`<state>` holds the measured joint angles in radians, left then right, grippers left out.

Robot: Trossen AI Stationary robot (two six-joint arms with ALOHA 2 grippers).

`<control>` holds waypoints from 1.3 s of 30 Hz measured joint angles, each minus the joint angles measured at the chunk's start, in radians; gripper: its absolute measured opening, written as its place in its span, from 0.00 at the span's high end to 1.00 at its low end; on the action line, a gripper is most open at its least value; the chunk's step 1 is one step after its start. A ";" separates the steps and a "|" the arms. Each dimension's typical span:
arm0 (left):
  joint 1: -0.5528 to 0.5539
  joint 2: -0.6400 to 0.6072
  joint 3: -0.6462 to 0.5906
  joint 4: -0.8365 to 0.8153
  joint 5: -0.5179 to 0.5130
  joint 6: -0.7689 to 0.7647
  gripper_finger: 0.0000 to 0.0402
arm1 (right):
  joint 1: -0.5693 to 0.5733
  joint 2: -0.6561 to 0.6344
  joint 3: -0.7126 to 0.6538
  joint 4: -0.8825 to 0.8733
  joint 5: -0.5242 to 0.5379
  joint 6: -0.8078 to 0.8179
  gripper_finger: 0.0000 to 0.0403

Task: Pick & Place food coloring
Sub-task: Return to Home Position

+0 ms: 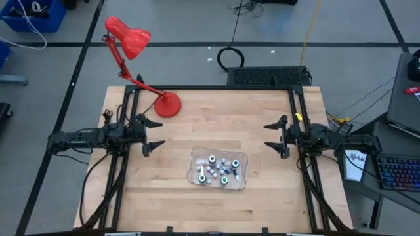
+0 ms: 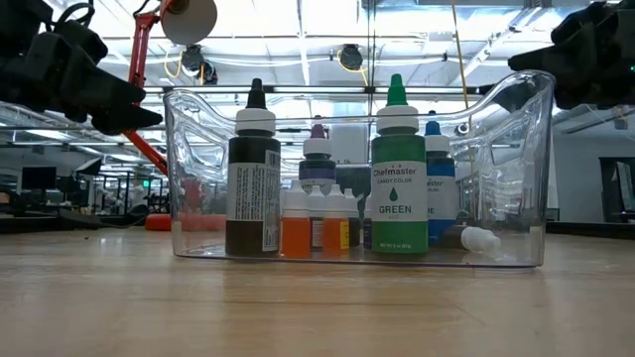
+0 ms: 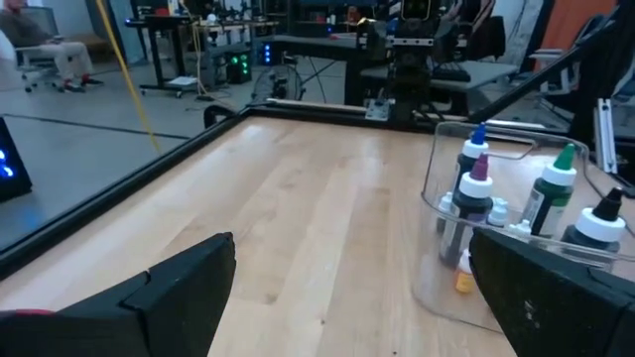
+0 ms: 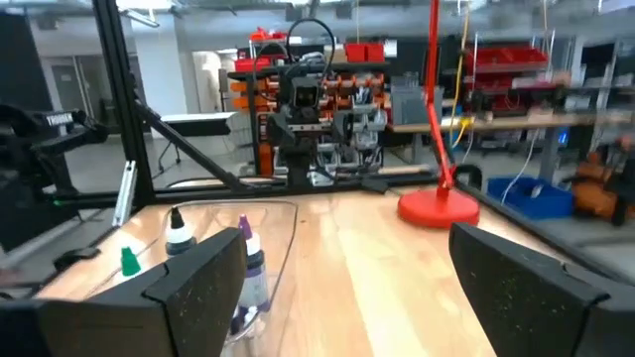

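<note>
About a dozen food coloring bottles (image 1: 218,169), all inside the clear tray (image 1: 195,156) on the wooden table (image 1: 216,210).

Contents of the tray, by the low view:
- One tall black bottle (image 2: 253,188), at the tray's end nearer the left gripper.
- One tall green bottle (image 2: 399,183) (label reads "Chefmaster" and "GREEN"), upright near the tray's middle.
- One blue bottle (image 2: 440,188), just behind the green one.
- One purple-tipped bottle (image 2: 317,159), between black and green, farther back in the tray.
- Several small bottles (image 2: 317,228), orange and dark fill, upright in a row by the tray's front wall.
- One small whitish bottle (image 2: 480,238), on its side at the tray's end nearer the right gripper.

Left gripper (image 1: 156,134): well apart from the tray, off its left side, raised above the table. Jaws spread wide, holding nothing.

Right gripper (image 1: 269,136): off the tray's right side, apart from it. Jaws spread wide, empty.

One red lamp (image 1: 167,105): beyond the tray on the left gripper's side, base on the table.
</note>
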<state>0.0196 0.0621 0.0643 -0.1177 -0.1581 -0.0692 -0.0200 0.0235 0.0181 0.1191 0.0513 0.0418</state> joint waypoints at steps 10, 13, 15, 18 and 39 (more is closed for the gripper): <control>0.000 0.002 -0.001 0.009 0.000 0.001 0.01 | 0.000 0.001 -0.002 -0.012 0.000 0.103 0.17; 0.000 0.002 -0.001 0.009 0.000 0.001 0.01 | 0.000 0.001 -0.003 -0.012 0.000 0.103 0.17; 0.000 0.002 -0.001 0.009 0.000 0.002 0.01 | 0.000 0.001 -0.003 -0.012 0.000 0.103 0.17; 0.000 0.002 -0.001 0.009 0.000 0.003 0.01 | 0.000 0.001 -0.003 -0.012 0.000 0.103 0.17; 0.000 0.002 -0.002 0.010 0.001 0.001 0.01 | 0.000 0.001 -0.003 -0.013 0.000 0.103 0.17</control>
<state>0.0200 0.0643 0.0628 -0.1074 -0.1574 -0.0685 -0.0196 0.0246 0.0147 0.1059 0.0509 0.1452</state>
